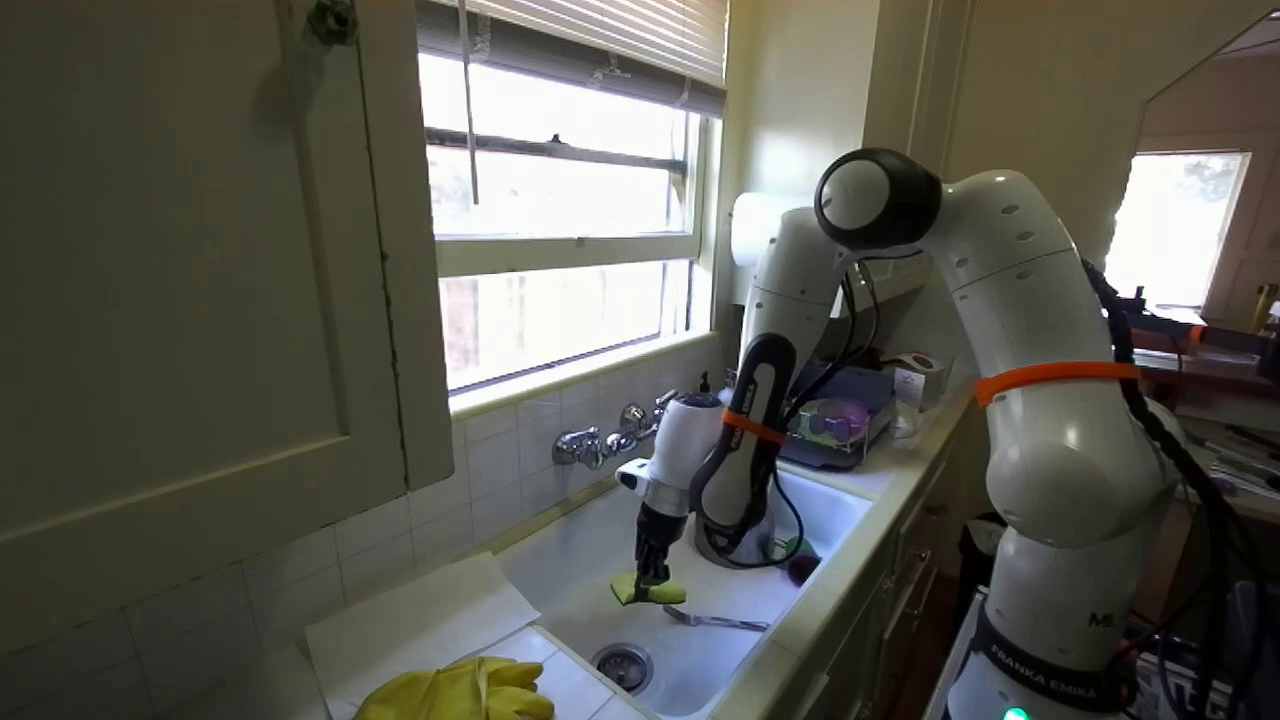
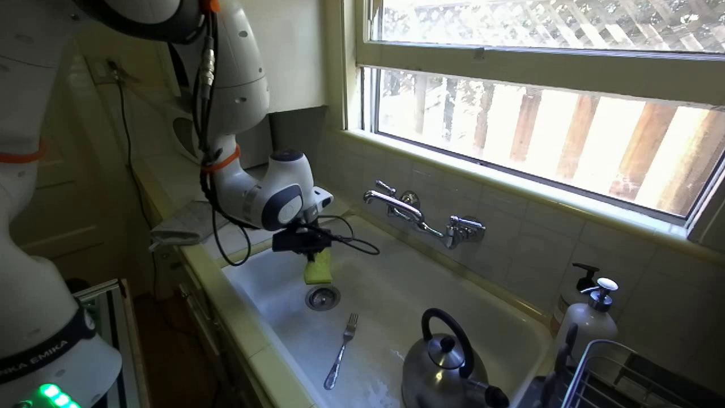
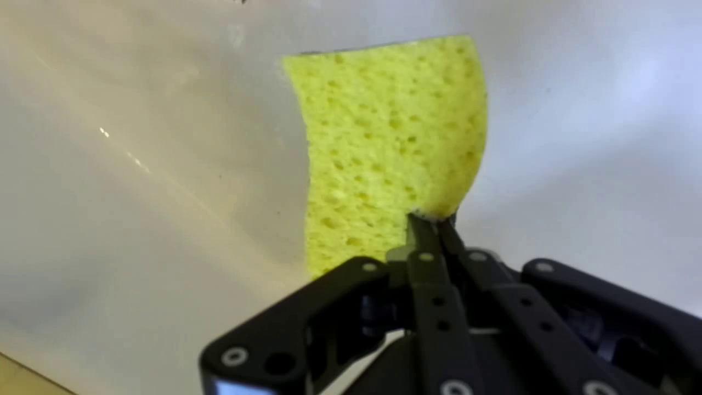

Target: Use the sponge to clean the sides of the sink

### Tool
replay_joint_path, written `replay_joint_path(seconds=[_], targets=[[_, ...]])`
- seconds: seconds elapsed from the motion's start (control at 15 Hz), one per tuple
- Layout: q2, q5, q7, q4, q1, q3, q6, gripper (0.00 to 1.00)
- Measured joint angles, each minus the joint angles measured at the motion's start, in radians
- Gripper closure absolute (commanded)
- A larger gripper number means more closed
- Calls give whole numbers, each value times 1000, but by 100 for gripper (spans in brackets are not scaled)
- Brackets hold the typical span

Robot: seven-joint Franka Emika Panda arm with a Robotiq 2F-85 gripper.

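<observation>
Sponge (image 3: 384,137), yellow and porous, is hanging inside the sink (image 2: 391,283) near the drain (image 2: 323,297). The tool (image 3: 434,218) is pinching it by a small portion, apparently close to one edge, its fingers (image 3: 425,241) nearly meeting; most of it is sticking out past them. Whether its underside is touching the sink, I am not able to tell.

That thin grip is looking like the main weakness. If the sponge is rubbing along a side, friction is likely to be pulling at that spot, and a wet or slick surface is going to be making a slip easier. The free part is also inviting trouble: should it be folding back under pressure, the hard fingers are going to be scraping the sink instead of wiping it.

Obstacles are adding to this. A fork (image 2: 342,347) is lying on the floor of the sink, and a low sweep is risking catching it and dragging it about. A kettle (image 2: 425,371) is standing there too, probably blocking the side behind it; pushing on regardless is risking a tip. The cable loop (image 2: 343,238) is sticking out by the tool, toward the faucet (image 2: 396,207), and a pass along that side is perhaps risking a snag.
</observation>
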Motion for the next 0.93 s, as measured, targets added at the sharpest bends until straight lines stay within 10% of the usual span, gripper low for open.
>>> replay_joint_path(seconds=[0.93], targets=[[-21, 5, 51, -97, 318, -44, 180, 99]])
